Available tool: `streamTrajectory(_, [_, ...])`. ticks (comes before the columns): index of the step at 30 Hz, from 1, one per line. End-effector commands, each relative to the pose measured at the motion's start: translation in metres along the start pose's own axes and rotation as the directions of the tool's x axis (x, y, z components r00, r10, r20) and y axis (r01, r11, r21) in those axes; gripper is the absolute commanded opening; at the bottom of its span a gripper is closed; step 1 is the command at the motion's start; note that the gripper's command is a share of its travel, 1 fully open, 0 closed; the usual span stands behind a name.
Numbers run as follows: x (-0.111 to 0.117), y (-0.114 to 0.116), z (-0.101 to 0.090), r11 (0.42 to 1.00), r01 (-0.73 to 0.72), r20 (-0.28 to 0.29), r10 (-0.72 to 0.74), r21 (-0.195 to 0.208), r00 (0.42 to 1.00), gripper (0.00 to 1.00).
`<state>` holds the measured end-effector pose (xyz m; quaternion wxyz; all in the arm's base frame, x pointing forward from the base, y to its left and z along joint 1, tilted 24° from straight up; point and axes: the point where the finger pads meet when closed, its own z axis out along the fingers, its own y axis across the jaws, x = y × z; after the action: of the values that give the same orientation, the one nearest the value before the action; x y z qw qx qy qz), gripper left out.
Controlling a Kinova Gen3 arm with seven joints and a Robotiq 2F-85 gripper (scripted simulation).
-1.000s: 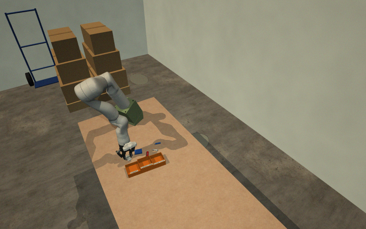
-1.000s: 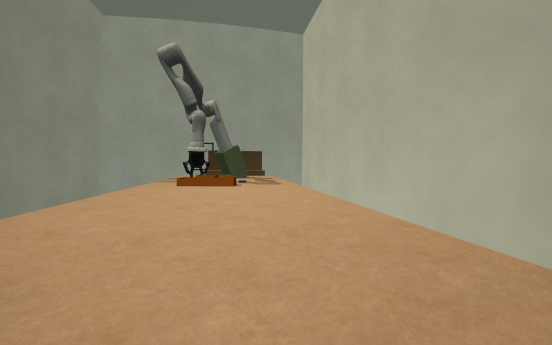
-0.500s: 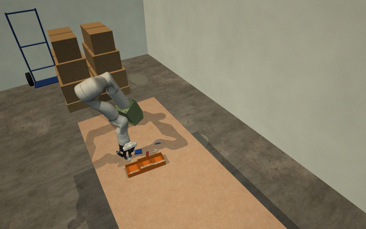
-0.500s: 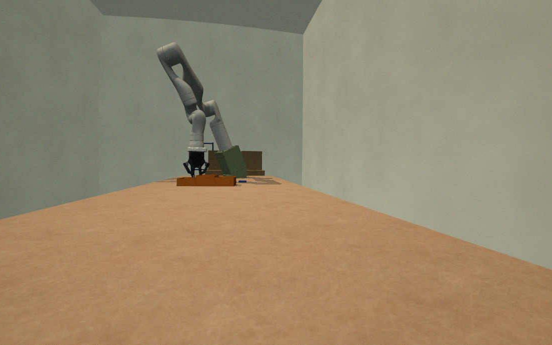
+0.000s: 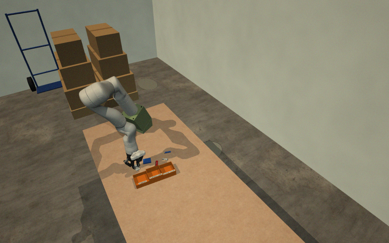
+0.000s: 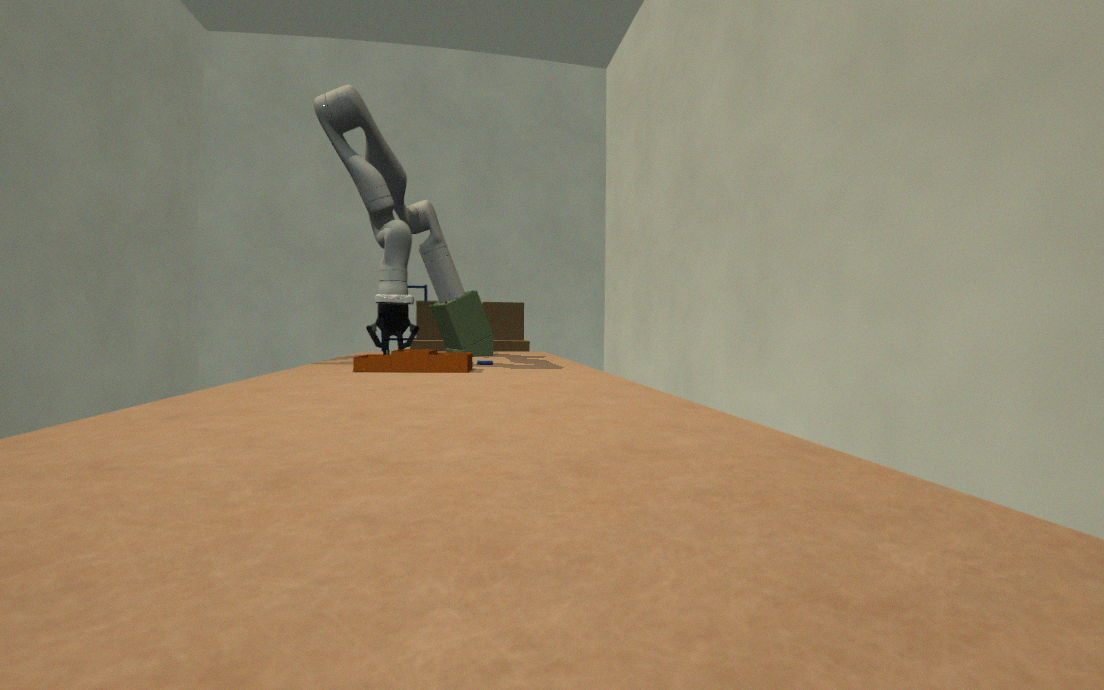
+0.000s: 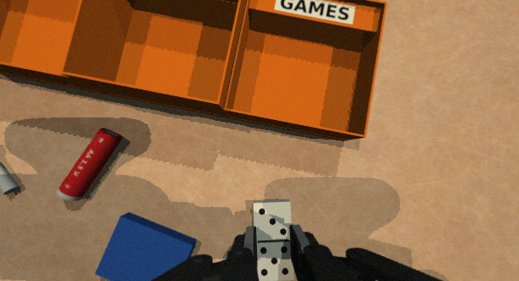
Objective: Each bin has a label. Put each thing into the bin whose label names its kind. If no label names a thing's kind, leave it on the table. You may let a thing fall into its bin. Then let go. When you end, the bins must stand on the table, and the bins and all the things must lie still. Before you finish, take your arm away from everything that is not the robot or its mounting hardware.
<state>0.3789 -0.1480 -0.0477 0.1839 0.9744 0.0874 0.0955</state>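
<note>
My gripper points down, shut on a white domino with black dots, its pads against both long sides. The GAMES bin, orange, is just beyond it. The middle bin and the far bin adjoin it; their labels are too small to read surely. A red AA battery lies near the middle bin. A blue block lies beside the gripper. A pale thing and a small blue thing lie farther off.
The arm's green base stands at the table's back end. The bin walls rise between the loose things and the table's long front part. Stacked cartons and a blue hand truck stand behind the table.
</note>
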Motion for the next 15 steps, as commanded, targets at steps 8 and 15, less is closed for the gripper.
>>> streamTrajectory(8, [0.0,0.0,-0.003,1.0,0.0,-0.001,0.0,0.0,1.0,0.21])
streamTrajectory(15, [0.0,0.0,-0.027,1.0,0.0,-0.001,0.0,0.0,1.0,0.21])
